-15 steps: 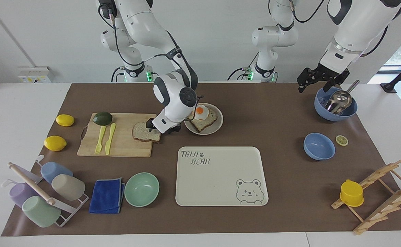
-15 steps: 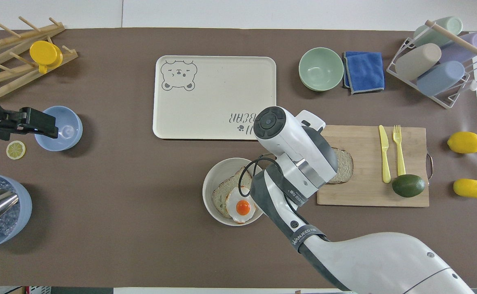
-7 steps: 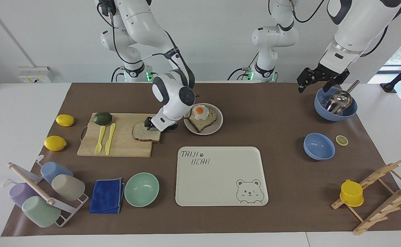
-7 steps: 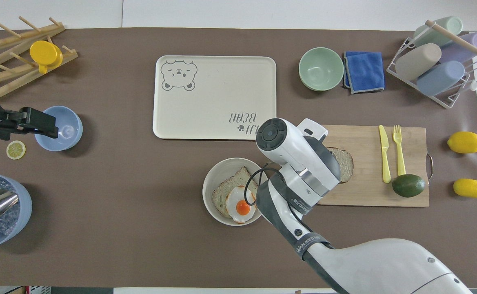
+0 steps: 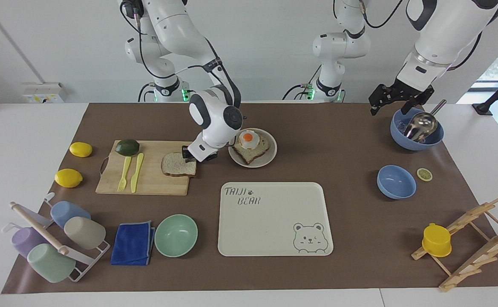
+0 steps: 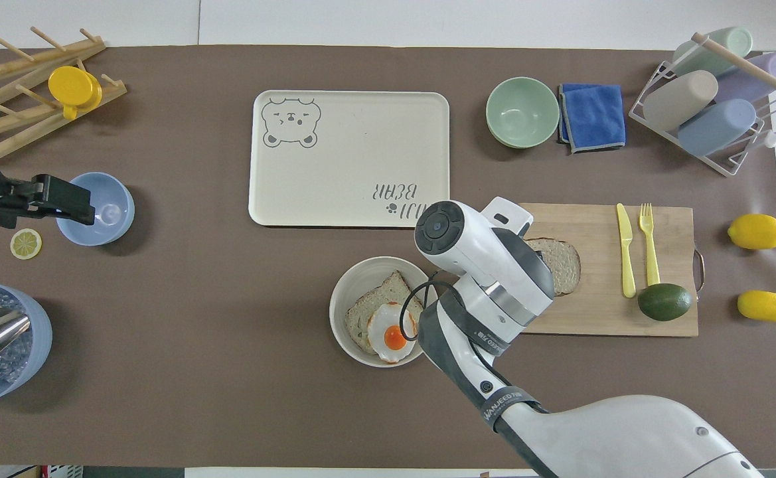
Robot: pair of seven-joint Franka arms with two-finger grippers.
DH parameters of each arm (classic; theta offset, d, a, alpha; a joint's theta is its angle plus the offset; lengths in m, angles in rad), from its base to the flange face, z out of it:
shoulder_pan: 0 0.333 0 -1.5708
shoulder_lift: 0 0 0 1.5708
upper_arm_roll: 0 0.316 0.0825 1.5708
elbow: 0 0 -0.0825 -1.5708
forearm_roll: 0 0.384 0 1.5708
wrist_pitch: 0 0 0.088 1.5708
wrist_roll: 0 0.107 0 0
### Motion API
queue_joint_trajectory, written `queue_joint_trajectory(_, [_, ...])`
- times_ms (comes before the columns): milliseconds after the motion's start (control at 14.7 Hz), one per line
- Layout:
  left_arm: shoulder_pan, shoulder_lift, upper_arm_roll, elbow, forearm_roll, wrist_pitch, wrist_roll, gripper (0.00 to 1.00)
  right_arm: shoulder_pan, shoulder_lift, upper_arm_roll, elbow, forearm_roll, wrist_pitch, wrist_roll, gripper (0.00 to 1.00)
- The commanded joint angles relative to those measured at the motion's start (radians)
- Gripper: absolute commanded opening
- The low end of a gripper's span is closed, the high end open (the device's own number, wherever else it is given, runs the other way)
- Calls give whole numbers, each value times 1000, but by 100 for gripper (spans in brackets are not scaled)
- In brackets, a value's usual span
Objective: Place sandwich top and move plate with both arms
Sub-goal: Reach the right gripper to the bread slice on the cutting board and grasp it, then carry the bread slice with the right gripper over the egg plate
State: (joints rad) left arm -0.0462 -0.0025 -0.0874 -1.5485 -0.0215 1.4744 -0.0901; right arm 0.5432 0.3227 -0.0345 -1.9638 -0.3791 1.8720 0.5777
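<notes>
The sandwich top (image 5: 176, 165) (image 6: 563, 264), a speckled slice with a brown crust, lies on the wooden cutting board (image 5: 155, 183). My right gripper (image 5: 191, 157) is at the slice's edge nearest the plate and closing on it. In the overhead view the right arm's wrist hides the gripper. The beige plate (image 5: 270, 156) (image 6: 342, 299) sits beside the board and carries a slice topped with fried egg (image 5: 250, 140). My left gripper (image 5: 395, 104) (image 6: 85, 207) waits open above the small empty blue bowl.
Farther from the robots than the plate lies the cream bear tray (image 5: 274, 221). A mint bowl (image 5: 176, 235), blue cloth and cup rack stand toward the right arm's end. On the board are a yellow fork, a knife and an avocado (image 5: 127, 147); two lemons lie beside it.
My right gripper is closing at the sandwich top's edge, and the slice has shifted a little along the board away from the plate. The left arm has not moved.
</notes>
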Motion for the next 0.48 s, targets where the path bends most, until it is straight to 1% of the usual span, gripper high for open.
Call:
queue_joint_trajectory(0, [12, -13, -9, -13, 15, -5, 12, 100, 0, -17, 1, -24, -33, 12, 7, 0])
queue_joint_trajectory(136, [12, -13, -9, -13, 15, -5, 12, 100, 0, -11, 15, 15, -35, -19, 7, 0])
queue_joint_trajectory(204, [12, -13, -9, -13, 15, -5, 12, 100, 0, -7, 31, 60, -34, -72, -1, 0])
queue_joint_trajectory(340, [14, -13, -8, -13, 15, -5, 12, 100, 1, 7, 108, 173, -21, -210, -4, 0])
queue_joint_trajectory(408, [14, -13, -6, -13, 15, -5, 13, 100, 9, 18, 142, 224, -20, -261, -2, 0])
